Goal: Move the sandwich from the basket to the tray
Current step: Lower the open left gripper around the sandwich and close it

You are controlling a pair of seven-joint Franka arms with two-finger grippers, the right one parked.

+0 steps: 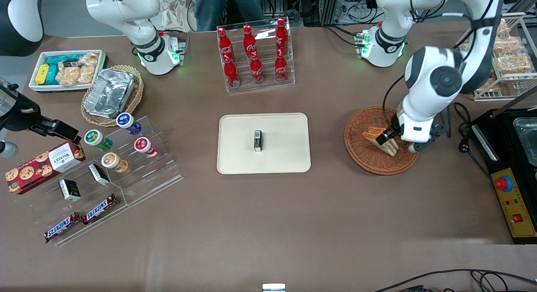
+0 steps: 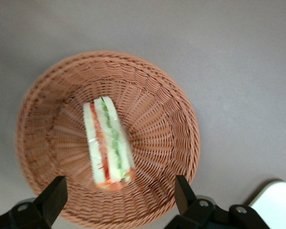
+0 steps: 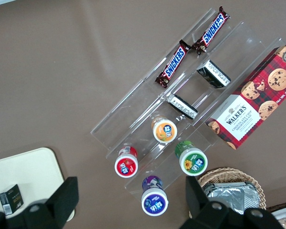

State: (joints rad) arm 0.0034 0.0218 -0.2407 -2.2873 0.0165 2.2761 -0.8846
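A: Which step is in hand here?

B: The reach for the grasp, as I judge it. The end effector (image 2: pixel 115 202) hangs over the basket (image 2: pixel 38 109), its two fingers (image 2: pixel 52 198) spread wide, with nothing pinched between them. The sandwich (image 2: pixel 108 143) lies in the basket just ahead of the fingertips, resting on its side with the green and red filling edge facing up.

A: So the sandwich isn't lifted yet?

B: No. From the wrist camera it sits on the wicker floor, clear of both fingers. In the front view the end effector (image 1: pixel 388 136) sits right over the sandwich (image 1: pixel 379 140), high above the basket (image 1: pixel 356 128), so nothing touches.

A: What does the next move call for?

B: Probably a short advance so the wedge comes between the fingers, then a descent and a squeeze across the bread faces. It looks soft and wrapped in clear film, so a gentle squeeze would suit. Mind the rim of the basket on the way down.

A: And after that?

B: A lift clear of the rim, then a carry sideways from the end effector, toward the parked arm's end of the desk (image 1: pixel 268 225), to the tray (image 1: pixel 239 157). A small dark box (image 1: pixel 258 140) stands at the tray's middle, so the bare part beside it seems the better spot.
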